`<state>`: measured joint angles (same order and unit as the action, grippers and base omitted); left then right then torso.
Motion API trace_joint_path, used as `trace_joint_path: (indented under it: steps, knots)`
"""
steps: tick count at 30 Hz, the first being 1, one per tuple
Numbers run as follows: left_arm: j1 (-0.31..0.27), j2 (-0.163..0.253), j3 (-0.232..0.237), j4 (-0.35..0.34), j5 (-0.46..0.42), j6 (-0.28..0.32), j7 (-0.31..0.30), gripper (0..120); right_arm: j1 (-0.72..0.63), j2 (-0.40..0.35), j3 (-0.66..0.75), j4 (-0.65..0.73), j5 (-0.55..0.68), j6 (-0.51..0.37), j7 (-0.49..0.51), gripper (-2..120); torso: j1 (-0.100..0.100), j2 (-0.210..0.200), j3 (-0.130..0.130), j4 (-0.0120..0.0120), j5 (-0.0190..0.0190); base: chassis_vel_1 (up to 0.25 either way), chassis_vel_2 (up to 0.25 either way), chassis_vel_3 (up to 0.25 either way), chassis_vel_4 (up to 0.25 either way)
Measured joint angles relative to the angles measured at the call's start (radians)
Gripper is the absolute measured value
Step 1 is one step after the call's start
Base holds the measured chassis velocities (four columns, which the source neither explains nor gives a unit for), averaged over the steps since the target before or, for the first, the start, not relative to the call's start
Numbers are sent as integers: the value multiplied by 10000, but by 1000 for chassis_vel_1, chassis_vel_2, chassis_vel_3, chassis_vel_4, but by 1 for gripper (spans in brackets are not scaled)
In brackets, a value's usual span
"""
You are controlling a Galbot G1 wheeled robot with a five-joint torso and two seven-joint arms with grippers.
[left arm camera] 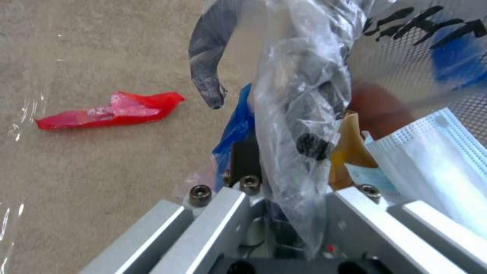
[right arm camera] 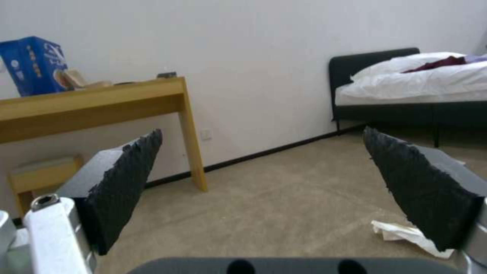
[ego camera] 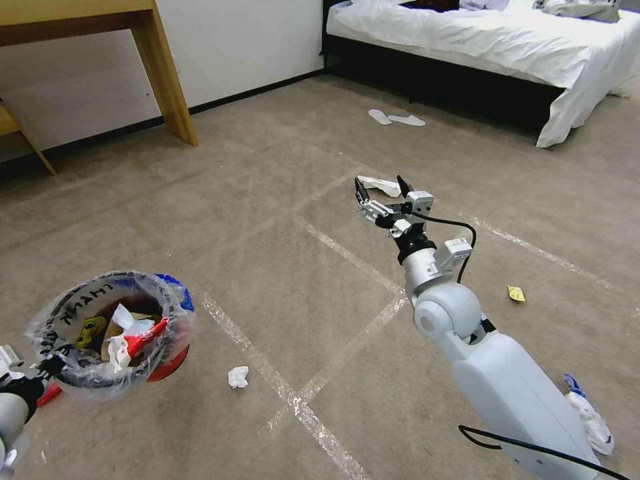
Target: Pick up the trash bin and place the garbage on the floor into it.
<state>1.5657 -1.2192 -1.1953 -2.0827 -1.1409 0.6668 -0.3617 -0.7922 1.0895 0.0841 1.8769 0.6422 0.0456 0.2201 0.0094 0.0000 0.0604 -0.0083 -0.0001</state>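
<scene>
Trash bin [ego camera: 113, 333] held off floor [ego camera: 267, 200] at lower left, rim and bag pinched by left gripper [ego camera: 47, 367], some litter already inside; right gripper [ego camera: 381, 189] raised above white tissue [ego camera: 380, 185], fingers [right arm camera: 127, 182] spread wide, empty; descent best kept vertical, tissue centred between pads, bin kept level; crumpled tissue [ego camera: 238, 377], red wrapper [left arm camera: 112, 110], yellow scrap [ego camera: 516, 293] left on carpet

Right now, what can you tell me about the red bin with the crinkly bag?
The trash bin is small, round and red, lined with a clear crinkly plastic bag printed with black letters, a yellow face and a blue patch. The left tool is clamped on its rim, holding it off the floor. Inside lie white tissue, brown paper, a red wrapper and a blue mask.
</scene>
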Motion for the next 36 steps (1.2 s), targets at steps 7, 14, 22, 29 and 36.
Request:
trace_joint_path:
  steps: [7,14,22,29,36]
  knots:
    - [-12,-20,0,-8,-1,0,3,0,-84,29,104,11,18,87,-44,100,0,0,0,0,0,0,0,0,0]
    - [-29,-83,15,-77,1,1,10,0,-282,9,310,84,20,242,-40,100,0,0,0,0,1,0,0,0,0]
    - [-26,-206,-14,-226,-2,-1,21,0,-743,285,880,254,-302,403,-36,100,0,0,0,1,0,0,0,0,0]
    - [49,-262,-53,-317,4,-8,47,0,-1650,575,1773,698,-899,503,0,100,0,-1,0,1,1,0,0,0,0]
    - [49,-236,-93,-343,27,-27,83,0,-3239,1141,3569,2100,-1947,199,198,100,0,0,0,-1,1,0,0,0,0]
